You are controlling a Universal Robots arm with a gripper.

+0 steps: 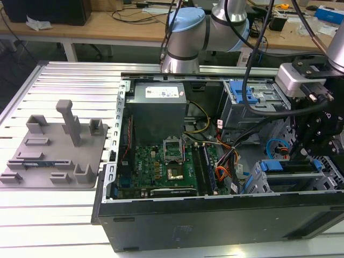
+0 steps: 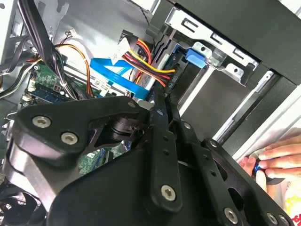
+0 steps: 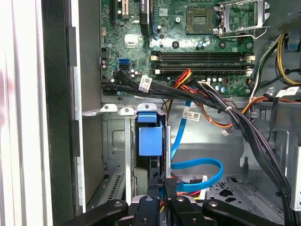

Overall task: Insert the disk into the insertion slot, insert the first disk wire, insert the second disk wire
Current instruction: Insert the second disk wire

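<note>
The disk's blue carrier (image 3: 150,139) sits inside the insertion slot (image 3: 115,141), a grey metal cage at the case's front corner. In the exterior view the carrier (image 1: 271,165) lies in that cage (image 1: 257,181) at the lower right. My gripper (image 3: 163,189) hangs just behind the disk, fingers closed together on a black wire connector (image 3: 170,181) with red and yellow leads. In the second wrist view the gripper (image 2: 164,101) points at that connector (image 2: 168,77) against the disk's back edge. A blue flat wire (image 3: 200,165) loops beside it.
Black cable bundles (image 3: 225,115) cross between the motherboard (image 3: 188,52) and the cage. A bigger bay with a blue latch (image 1: 242,91) stands behind. A person's hand (image 2: 275,155) rests by the case's outer edge. A grey fixture plate (image 1: 54,150) lies at the exterior view's left.
</note>
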